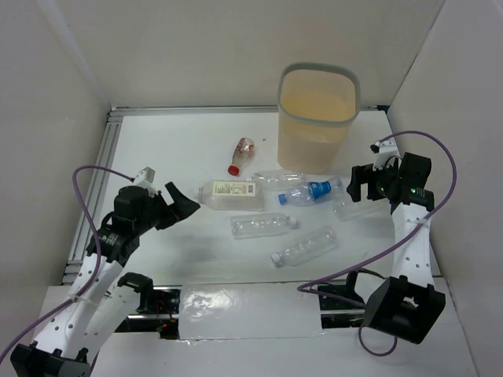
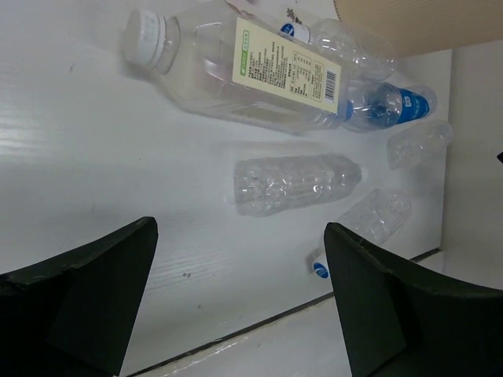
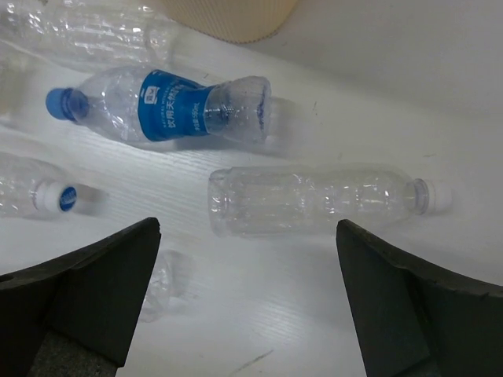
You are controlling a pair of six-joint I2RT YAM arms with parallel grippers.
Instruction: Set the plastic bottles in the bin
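Observation:
The tall beige bin (image 1: 318,110) stands at the back right. Several plastic bottles lie on the white table in front of it: a large labelled white-capped one (image 1: 229,195) (image 2: 251,71), a blue-labelled one (image 1: 310,191) (image 3: 169,102), clear ones (image 1: 263,225) (image 2: 295,182), (image 1: 305,246), (image 1: 277,177), and a small red-capped one (image 1: 242,154). My left gripper (image 1: 182,203) (image 2: 242,236) is open and empty, left of the labelled bottle. My right gripper (image 1: 358,187) (image 3: 247,232) is open and empty above a clear bottle (image 1: 354,208) (image 3: 314,200).
White walls close in the table at left, back and right. An aluminium rail (image 1: 98,188) runs along the left edge. The bin's base (image 3: 228,20) shows at the top of the right wrist view. A transparent sheet (image 1: 251,310) lies at the near edge.

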